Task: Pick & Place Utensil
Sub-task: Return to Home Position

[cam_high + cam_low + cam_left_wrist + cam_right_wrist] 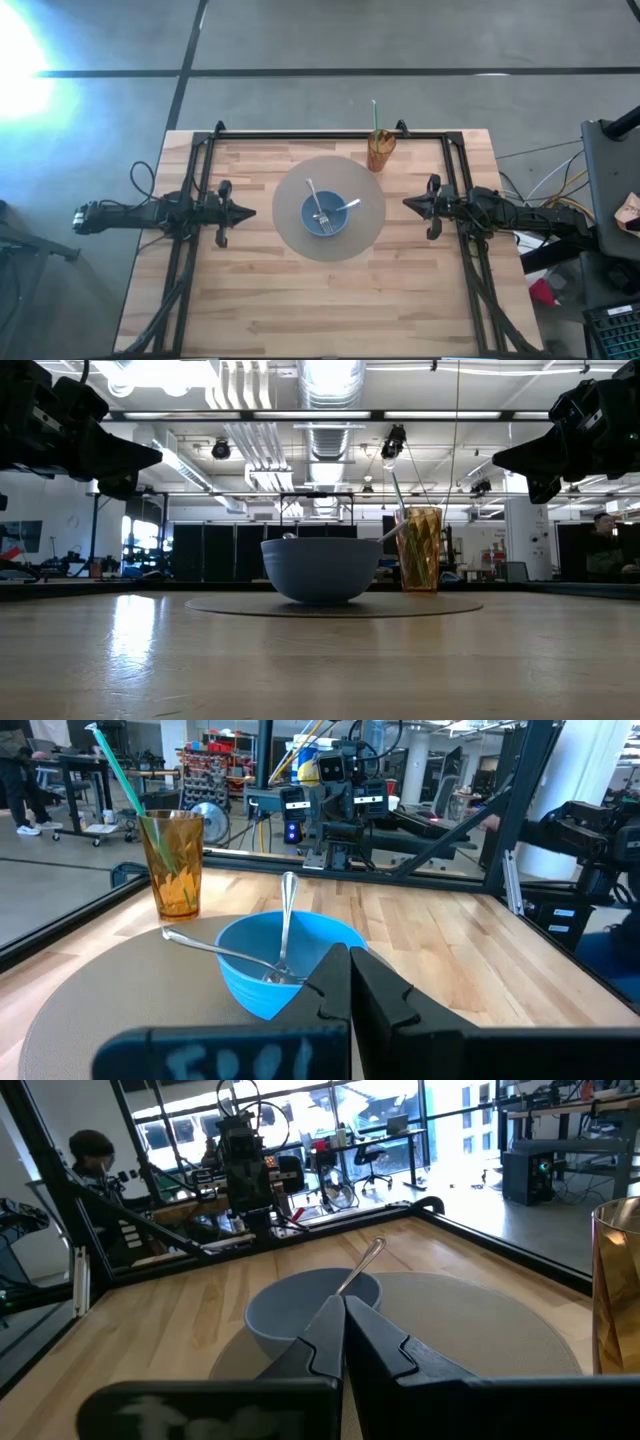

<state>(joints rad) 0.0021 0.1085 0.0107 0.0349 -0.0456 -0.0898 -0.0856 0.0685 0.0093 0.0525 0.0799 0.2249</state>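
Observation:
A blue bowl (325,216) stands on a round grey mat (330,170) at the table's middle. Two metal utensils lie in it with their handles leaning on the rim: one (287,910) rises steeply, the other (200,942) slants out over the rim. An amber glass (380,150) with a green straw (120,775) stands at the mat's far right edge. My left gripper (247,211) is shut and empty, raised above the table to the left of the mat. My right gripper (407,203) is shut and empty, raised to the right of the mat.
A black metal frame (300,133) runs along the table's far edge and down both sides under the arms. Bare wood (320,300) lies between the mat and the table's near edge. A person (85,1150) sits in the room beyond the table.

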